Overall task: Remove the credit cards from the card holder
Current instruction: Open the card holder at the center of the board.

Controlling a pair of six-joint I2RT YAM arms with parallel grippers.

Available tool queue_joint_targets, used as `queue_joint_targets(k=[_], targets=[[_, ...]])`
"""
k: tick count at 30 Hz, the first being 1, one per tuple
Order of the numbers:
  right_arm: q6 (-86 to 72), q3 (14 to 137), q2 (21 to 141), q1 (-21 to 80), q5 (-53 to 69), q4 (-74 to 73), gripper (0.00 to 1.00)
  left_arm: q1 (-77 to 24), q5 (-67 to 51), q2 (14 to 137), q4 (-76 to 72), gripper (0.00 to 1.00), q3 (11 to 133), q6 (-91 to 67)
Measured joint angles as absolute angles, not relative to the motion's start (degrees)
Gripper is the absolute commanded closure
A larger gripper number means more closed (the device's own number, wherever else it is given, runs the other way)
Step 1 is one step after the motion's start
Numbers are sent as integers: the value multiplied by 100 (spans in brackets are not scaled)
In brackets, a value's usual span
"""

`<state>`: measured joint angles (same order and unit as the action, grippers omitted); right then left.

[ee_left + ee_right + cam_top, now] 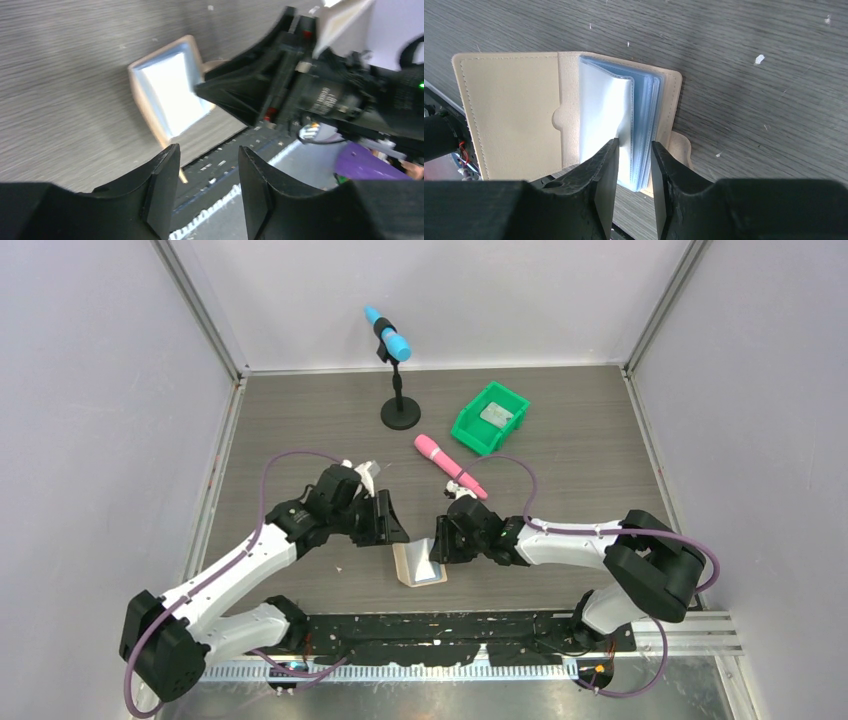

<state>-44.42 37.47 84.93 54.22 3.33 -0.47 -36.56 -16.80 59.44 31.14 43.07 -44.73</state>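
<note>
The tan card holder [418, 562] lies open near the table's front edge, its stack of clear bluish sleeves raised. It also shows in the left wrist view [165, 95] and the right wrist view [509, 110]. My right gripper [440, 543] has its jaws narrowly closed on the edge of the sleeve stack [644, 115], fingertips either side [634, 142]. My left gripper [390, 525] is open and empty [207, 147], just left of the holder. A pale silvery-grey card [495, 414] lies in the green bin. No blue card can be told apart among the sleeves.
The green bin [470, 430] stands at the back right. A pink tube-like object [450, 465] lies just behind my right gripper. A black stand [400, 412] holding a blue microphone [388, 335] is at the back centre. Walls enclose three sides.
</note>
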Motion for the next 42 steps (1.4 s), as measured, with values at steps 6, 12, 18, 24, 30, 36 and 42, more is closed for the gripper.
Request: queue_joint_targets(k=[6,12,18,24,30,36,42], targets=[[-4451,3747,8493,5422,325,-45,64,-3776,-2399,6090,2445,57,4307,-4722],[-4429,3747,8490,5422,311,-45,61,-3804,-2580,6803,1981,64,4088,-4735],[-4427,3747,8490,5422,386,1,58,-3804,-2340,6952,2220,67,3785,-4606],[-4438,3719,8477,5422,528,248,60,-3804,-1837,6952,2362,67,3640,-4488],[-4523,3662,8477,5422,681,486,60,-3804,-1538,7046,2246,67,3168,-4477],[-4567,3662,8477,5422,694,558,58,-3802,-1507,7229,2023,67,3079,-4504],[-4595,3669,8503,5422,698,556,58,-3804,-1699,7467,1546,67,3072,-4635]])
